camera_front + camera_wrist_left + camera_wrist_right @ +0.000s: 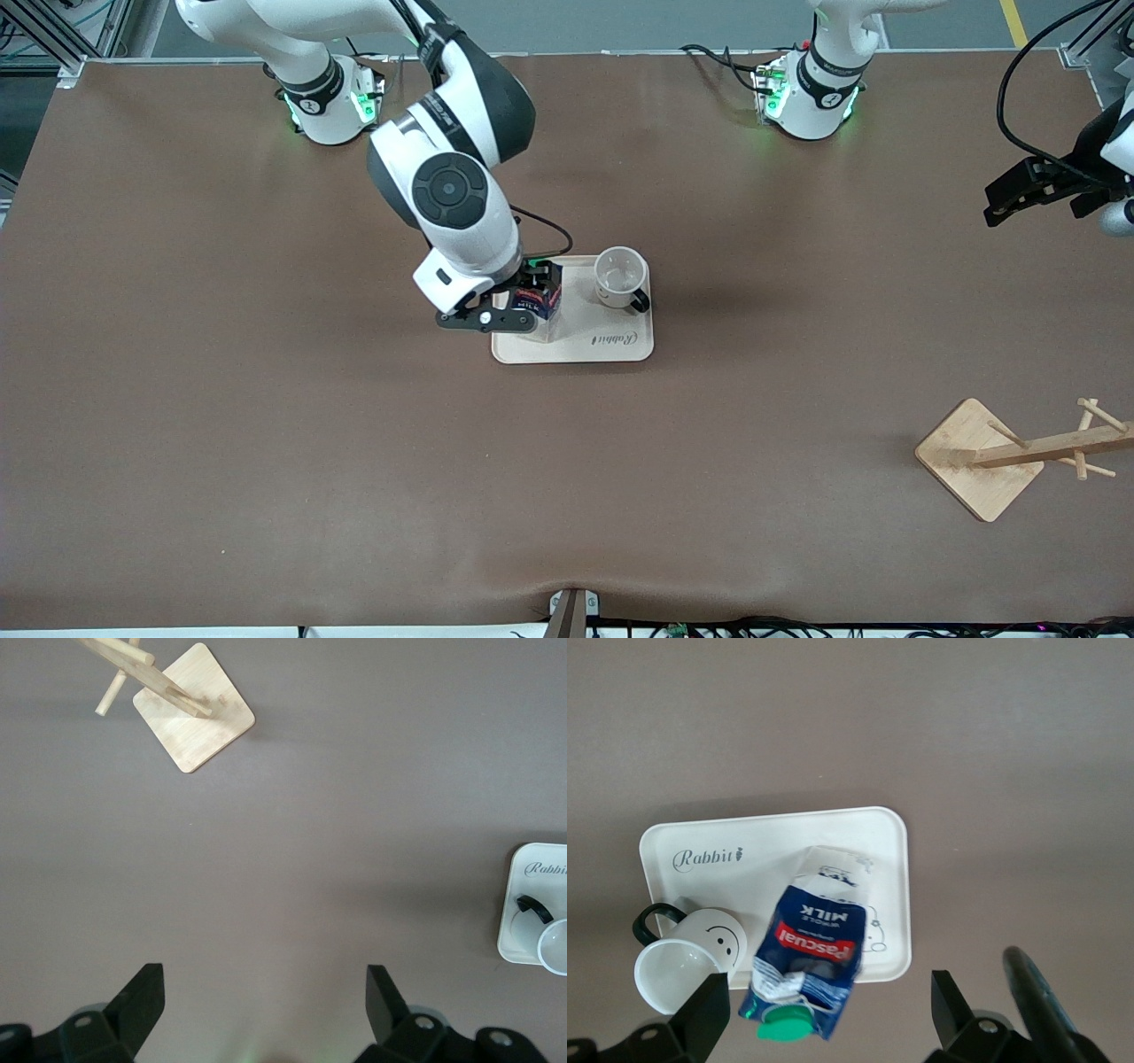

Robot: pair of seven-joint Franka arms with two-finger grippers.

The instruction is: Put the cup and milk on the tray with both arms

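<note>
Milk, a dark blue rectangular carton with a green cap, stood on the flat cream rectangular tray at its edge toward the right arm, with the white enamel smiley cup at the tray's farther corner. The right gripper hung over the carton, jaws wide, so retracting carelessly might topple it. The left gripper waited, spread, over bare table.

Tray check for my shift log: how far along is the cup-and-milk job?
Done: the cup stands on the tray, and the milk stands there beside it. In hand: nothing; the right pincer is open above the milk, the left pincer waits open. Left: the right arm only needs to withdraw.
</note>
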